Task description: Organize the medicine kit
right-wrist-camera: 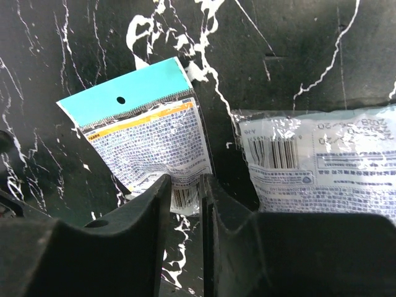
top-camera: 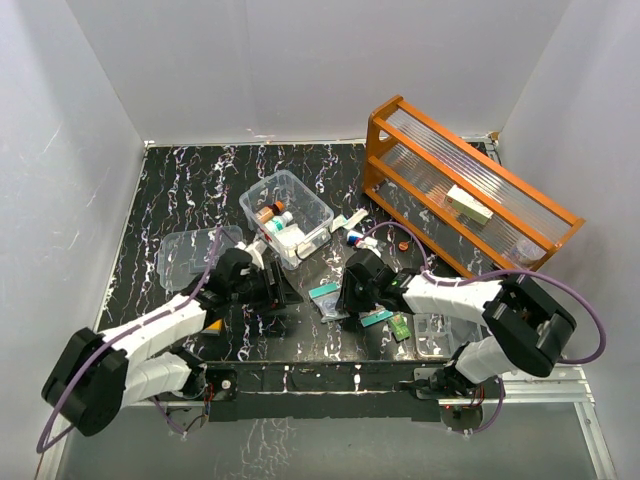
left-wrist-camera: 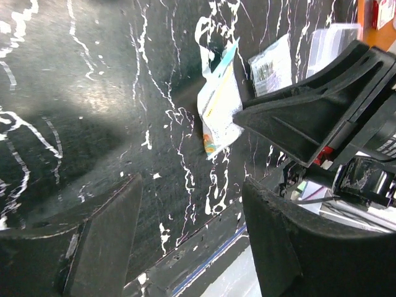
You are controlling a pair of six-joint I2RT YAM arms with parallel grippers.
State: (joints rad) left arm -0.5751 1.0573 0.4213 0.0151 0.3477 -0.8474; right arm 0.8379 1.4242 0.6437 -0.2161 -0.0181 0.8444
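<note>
Medicine kit box [top-camera: 285, 215] upright, open-topped; sides diagonal to table [top-camera: 180, 180].

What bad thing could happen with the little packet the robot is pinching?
1. The right end effector pinches only one edge of the flat teal-topped plastic packet, so it may slip out when lifted.
2. The clear barcoded plastic packet lies right beside it and could get dragged along.
3. The open left end effector sits close to the right one; they might bump.
</note>
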